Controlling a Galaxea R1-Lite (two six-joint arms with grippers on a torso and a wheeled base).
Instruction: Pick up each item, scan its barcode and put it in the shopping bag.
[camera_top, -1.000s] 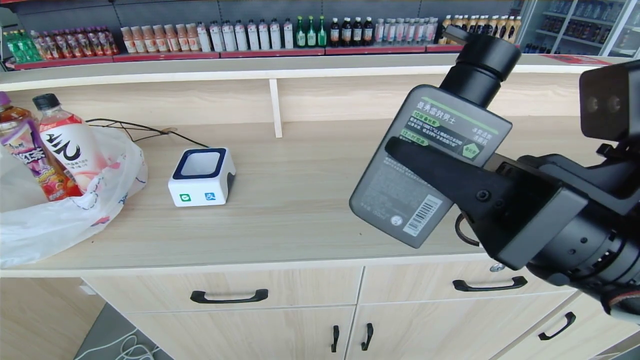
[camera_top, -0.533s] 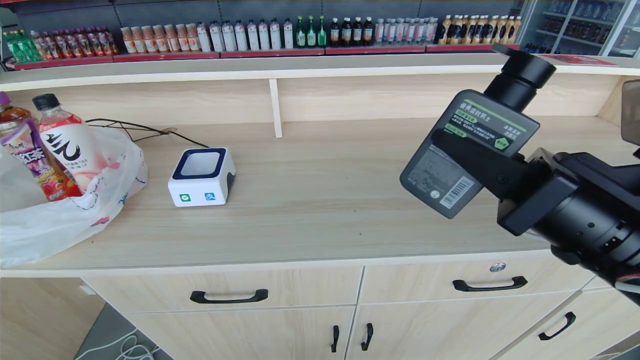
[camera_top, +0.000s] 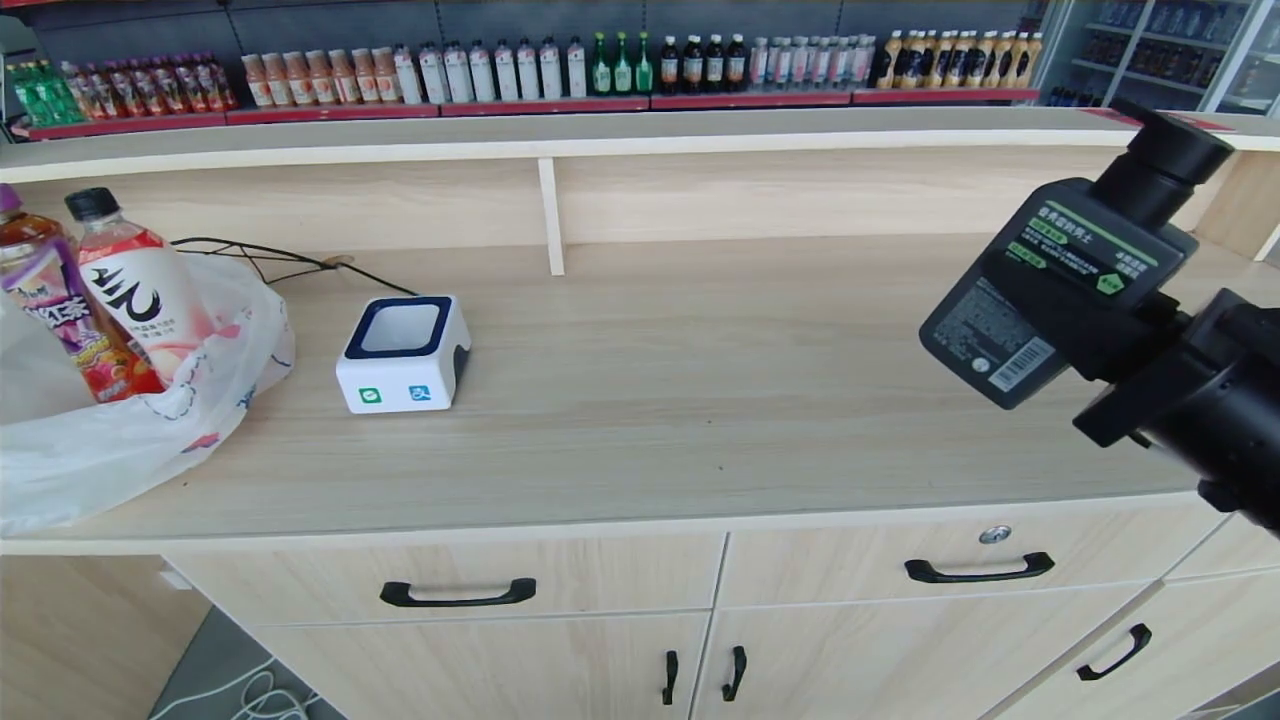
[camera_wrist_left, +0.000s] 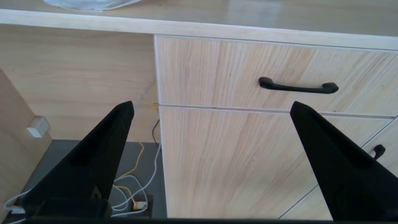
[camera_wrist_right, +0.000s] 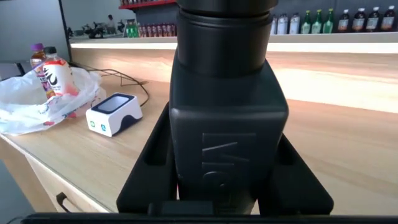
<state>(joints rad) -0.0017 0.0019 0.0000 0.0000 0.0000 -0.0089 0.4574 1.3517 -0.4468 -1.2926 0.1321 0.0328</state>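
Head view: two plastic drink bottles (camera_top: 130, 290) stand in the white plastic shopping bag (camera_top: 120, 440) at left. At the right edge, the right claw (camera_top: 1050, 300) clasps a dark grey black-capped bottle (camera_top: 1095, 245), probably still unscanned.

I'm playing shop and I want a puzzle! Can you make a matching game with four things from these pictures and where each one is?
Things
1. grey bottle
2. white scanner
3. shopping bag
4. left gripper

Places
A. low down, in front of the drawers, open
B. at the left end of the counter, with two drink bottles in it
C. up in the air, held in the right gripper
D. standing on the counter, to the right of the bag

Pairs: 1-C, 2-D, 3-B, 4-A
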